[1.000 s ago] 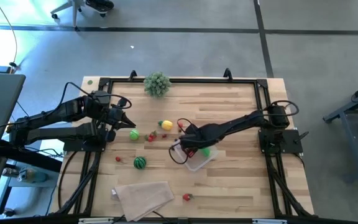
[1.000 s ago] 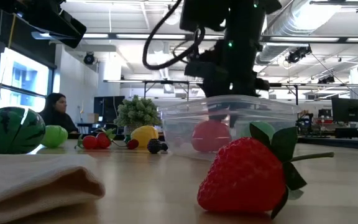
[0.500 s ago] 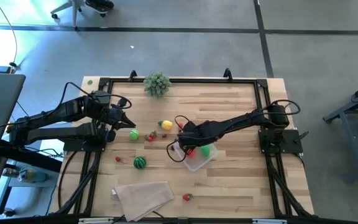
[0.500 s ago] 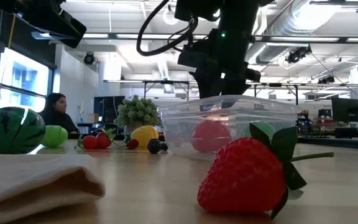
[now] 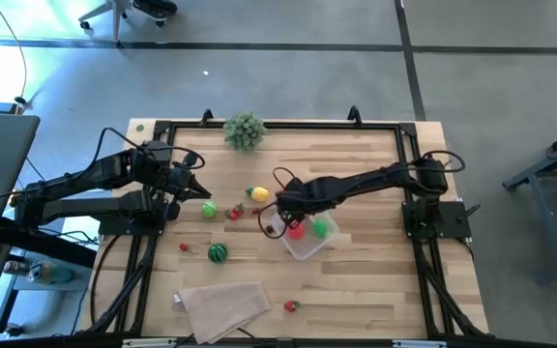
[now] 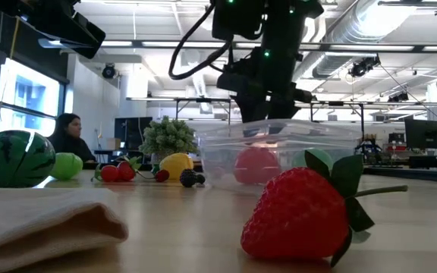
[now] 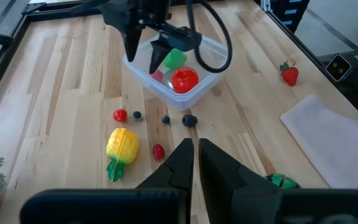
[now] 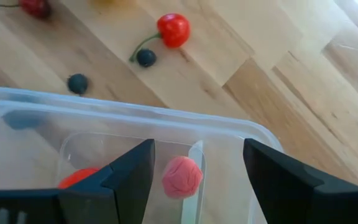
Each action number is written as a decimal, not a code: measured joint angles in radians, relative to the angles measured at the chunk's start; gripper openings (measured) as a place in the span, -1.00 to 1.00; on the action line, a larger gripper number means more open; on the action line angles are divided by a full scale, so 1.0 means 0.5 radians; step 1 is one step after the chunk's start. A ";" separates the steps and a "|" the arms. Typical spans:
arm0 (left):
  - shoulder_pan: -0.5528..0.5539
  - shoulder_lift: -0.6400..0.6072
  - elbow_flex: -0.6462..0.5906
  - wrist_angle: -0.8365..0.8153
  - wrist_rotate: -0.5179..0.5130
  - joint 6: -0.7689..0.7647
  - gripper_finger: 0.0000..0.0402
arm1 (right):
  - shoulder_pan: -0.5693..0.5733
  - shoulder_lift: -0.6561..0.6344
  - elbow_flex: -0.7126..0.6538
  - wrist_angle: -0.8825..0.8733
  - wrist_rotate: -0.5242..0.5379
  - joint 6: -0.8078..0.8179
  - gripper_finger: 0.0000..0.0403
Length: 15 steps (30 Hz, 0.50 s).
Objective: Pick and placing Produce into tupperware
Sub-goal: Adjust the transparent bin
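Observation:
The clear tupperware stands on the table right of centre. It holds a red piece, a green piece and a pink ball. My right gripper hangs open over the tupperware's far-left rim, pointing steeply down, with nothing between its fingers. My left gripper is shut and empty, raised at the table's left. Loose produce lies on the wood: a yellow piece, a green ball, a striped watermelon ball and a strawberry.
A bushy plant stands at the far edge. A folded beige cloth lies at the near edge. A cherry and dark berries lie just beyond the tupperware. A person sits in the room behind, in the low view.
My right gripper has moved toward the table's far edge and a little up, from over the tupperware's middle to over its far-left rim, staying open. The tupperware and its contents have shifted a little the same way.

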<state>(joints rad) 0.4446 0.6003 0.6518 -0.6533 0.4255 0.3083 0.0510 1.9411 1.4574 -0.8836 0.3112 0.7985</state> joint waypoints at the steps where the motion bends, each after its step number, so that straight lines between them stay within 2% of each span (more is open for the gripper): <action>1: 0.000 0.000 0.000 0.000 0.000 0.000 -0.92 | -0.009 0.000 0.000 -0.006 0.002 -0.016 0.18; 15: 0.001 0.000 0.000 0.000 0.000 0.000 -0.92 | -0.160 0.000 -0.001 -0.179 0.040 -0.080 0.18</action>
<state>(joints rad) 0.4450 0.6002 0.6518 -0.6533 0.4254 0.3081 -0.0292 1.9411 1.4570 -0.9730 0.3311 0.7588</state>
